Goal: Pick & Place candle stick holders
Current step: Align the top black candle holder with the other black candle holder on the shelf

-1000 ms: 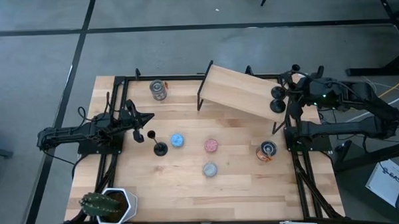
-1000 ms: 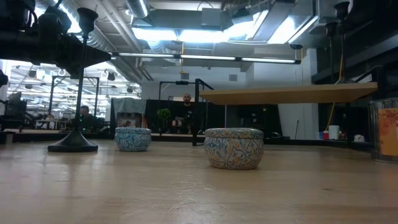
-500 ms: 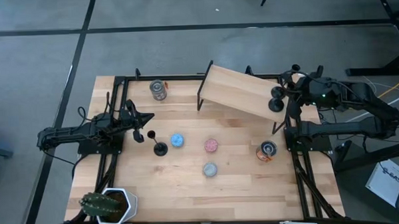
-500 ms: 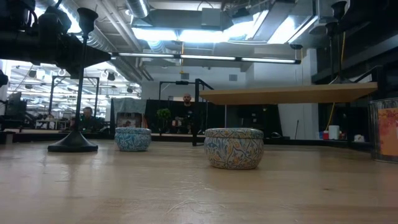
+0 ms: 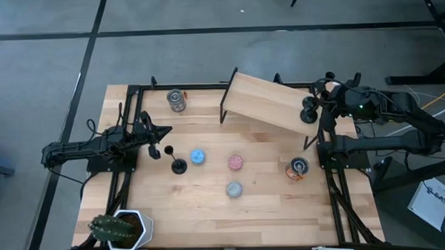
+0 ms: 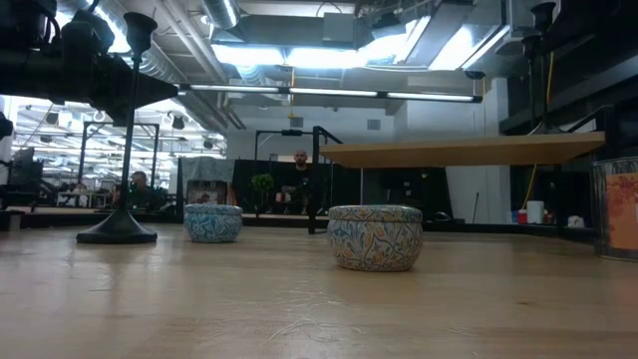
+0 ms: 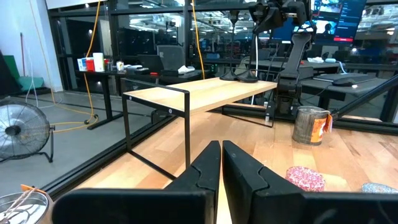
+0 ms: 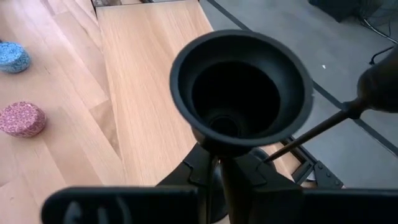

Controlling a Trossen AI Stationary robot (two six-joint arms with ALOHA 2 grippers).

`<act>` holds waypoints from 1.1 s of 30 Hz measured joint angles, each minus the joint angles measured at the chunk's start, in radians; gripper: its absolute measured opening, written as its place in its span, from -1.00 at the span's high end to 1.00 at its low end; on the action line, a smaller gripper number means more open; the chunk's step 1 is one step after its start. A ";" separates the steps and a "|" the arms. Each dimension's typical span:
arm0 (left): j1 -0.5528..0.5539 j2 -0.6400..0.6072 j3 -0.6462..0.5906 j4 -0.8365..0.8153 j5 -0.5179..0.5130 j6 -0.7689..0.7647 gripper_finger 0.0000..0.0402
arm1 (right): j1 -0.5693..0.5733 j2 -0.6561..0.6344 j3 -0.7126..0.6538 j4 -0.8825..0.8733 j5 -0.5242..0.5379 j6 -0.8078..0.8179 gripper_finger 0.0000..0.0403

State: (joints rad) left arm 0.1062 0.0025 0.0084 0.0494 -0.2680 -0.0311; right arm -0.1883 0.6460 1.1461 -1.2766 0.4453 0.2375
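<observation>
Almost nothing has shifted over the last second: in the high view only the candle stick holder (image 5: 309, 114) in the right gripper (image 5: 320, 107) has crept a touch along the end of the raised wooden shelf (image 5: 262, 101), while the tabletop (image 5: 210, 207) layout is unchanged. That right arm is the nearer one to the shelf, its fingers (image 8: 205, 165) pinched narrow on the holder's thin stem just under the cup, stem upright and running straight down from the grip. I judge the move turns on this: the base must come down flat on the board, with a second holder (image 5: 309, 103) just beside it. The left gripper (image 5: 157, 132) waits with fingers (image 7: 205, 171) closed on nothing, near the third holder (image 5: 179, 166), which stands upright on the tabletop. The can (image 7: 310, 124) carries an orange label, but its writing is too small to read.
</observation>
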 joint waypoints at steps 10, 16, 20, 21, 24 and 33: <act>0.000 0.000 0.000 0.000 0.000 0.000 0.96 | 0.000 0.000 0.000 0.001 0.000 -0.002 0.88; 0.000 0.000 0.000 0.000 0.000 0.000 0.96 | 0.000 0.000 0.000 0.001 0.000 -0.010 0.79; 0.000 0.000 0.000 0.000 0.000 0.000 0.96 | 0.000 0.000 0.000 0.002 0.000 -0.010 0.71; 0.000 0.000 0.000 0.000 0.000 0.000 0.95 | 0.000 0.000 0.000 0.002 0.000 -0.010 0.69; 0.000 0.000 0.000 0.000 0.000 0.000 0.94 | 0.000 0.000 0.000 0.002 0.000 -0.011 0.67; 0.000 0.000 0.000 0.000 0.000 0.000 0.95 | 0.000 0.000 0.000 0.002 0.000 -0.015 0.67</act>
State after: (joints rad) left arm 0.1063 0.0025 0.0083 0.0494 -0.2680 -0.0311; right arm -0.1884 0.6460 1.1461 -1.2747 0.4449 0.2222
